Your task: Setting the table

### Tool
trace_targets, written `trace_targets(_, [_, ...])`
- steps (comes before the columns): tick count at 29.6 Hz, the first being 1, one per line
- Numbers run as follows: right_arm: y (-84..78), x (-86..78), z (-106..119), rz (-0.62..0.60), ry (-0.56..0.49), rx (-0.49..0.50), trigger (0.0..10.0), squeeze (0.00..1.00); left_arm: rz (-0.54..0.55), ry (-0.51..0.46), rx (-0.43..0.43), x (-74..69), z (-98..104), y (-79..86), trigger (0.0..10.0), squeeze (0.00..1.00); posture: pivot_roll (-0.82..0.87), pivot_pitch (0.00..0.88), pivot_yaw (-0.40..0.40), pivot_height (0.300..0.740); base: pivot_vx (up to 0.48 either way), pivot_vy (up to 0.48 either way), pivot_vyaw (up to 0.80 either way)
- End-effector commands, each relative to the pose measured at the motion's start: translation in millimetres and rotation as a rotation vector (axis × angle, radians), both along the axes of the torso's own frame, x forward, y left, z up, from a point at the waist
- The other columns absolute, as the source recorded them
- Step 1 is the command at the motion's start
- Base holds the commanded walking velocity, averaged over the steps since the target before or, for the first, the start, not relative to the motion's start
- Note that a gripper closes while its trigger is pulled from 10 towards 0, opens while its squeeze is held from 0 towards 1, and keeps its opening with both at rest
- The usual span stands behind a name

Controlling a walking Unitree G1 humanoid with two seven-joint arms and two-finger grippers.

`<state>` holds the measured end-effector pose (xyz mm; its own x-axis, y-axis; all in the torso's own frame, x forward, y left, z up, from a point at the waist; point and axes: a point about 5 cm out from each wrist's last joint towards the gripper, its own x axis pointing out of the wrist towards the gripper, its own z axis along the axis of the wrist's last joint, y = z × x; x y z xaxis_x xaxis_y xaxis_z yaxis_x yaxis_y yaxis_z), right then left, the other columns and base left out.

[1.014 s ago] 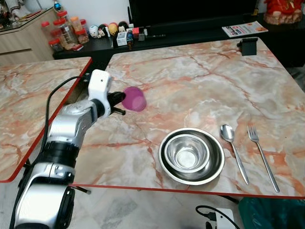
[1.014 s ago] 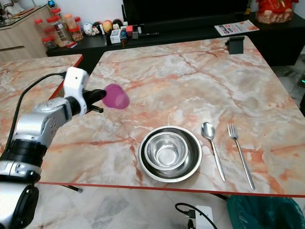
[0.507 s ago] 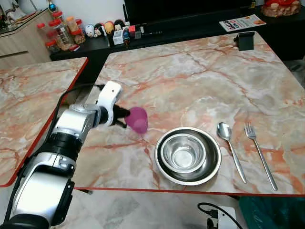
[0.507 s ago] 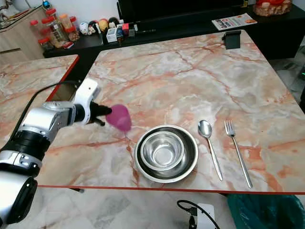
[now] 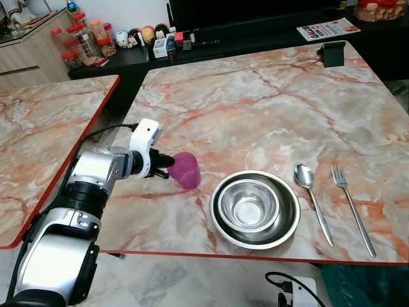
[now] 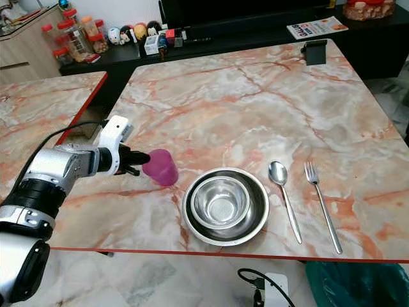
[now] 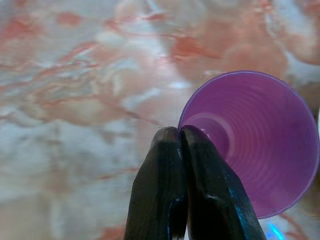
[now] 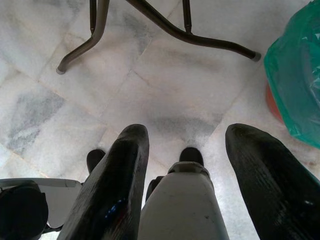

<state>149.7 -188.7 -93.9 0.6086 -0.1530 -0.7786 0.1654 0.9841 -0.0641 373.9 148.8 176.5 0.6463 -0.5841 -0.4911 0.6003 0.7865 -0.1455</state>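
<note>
Lower centre of frame, steel bowl [image 5: 255, 208] nested in plate, spoon [image 5: 310, 193] and fork [image 5: 351, 206] right of it. Left gripper [image 5: 165, 166] pinched tight on purple plastic cup [image 5: 184, 169] rim, mid-left on marble table [image 5: 268, 109]. Cup likely light, thin-walled, crushable; rim hold suits.

A home dining room: marble table [image 5: 268, 109]; jars [image 5: 80, 41] and figurines [image 5: 144, 36] on a black sideboard [image 5: 243, 39].

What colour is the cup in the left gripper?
Purple; the cup, pinched at its rim by the left gripper, shows best in the left wrist view.
</note>
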Motion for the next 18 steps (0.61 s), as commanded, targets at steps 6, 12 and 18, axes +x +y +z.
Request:
trace_targets(6, [6.2,-15.7,-7.6,-0.012,0.069,0.025,10.0,0.0,-0.004,-0.033,-0.008,2.5,19.6,0.0,10.0,0.0,-0.02,0.055,0.202,0.74,0.0,0.0,0.0])
trace_targets(12, [6.3,-14.4,-7.2,-0.016,0.066,0.025,10.0,0.0,0.002,-0.042,0.008,2.7,22.9,2.0,10.0,0.0,-0.02,0.052,0.202,0.74,0.0,0.0,0.0])
trace_targets(18, [6.3,-14.7,-7.3,-0.016,0.068,0.025,10.0,0.0,0.003,-0.045,0.021,2.0,24.3,3.4,10.0,0.0,-0.02,0.052,0.203,0.74,0.0,0.0,0.0])
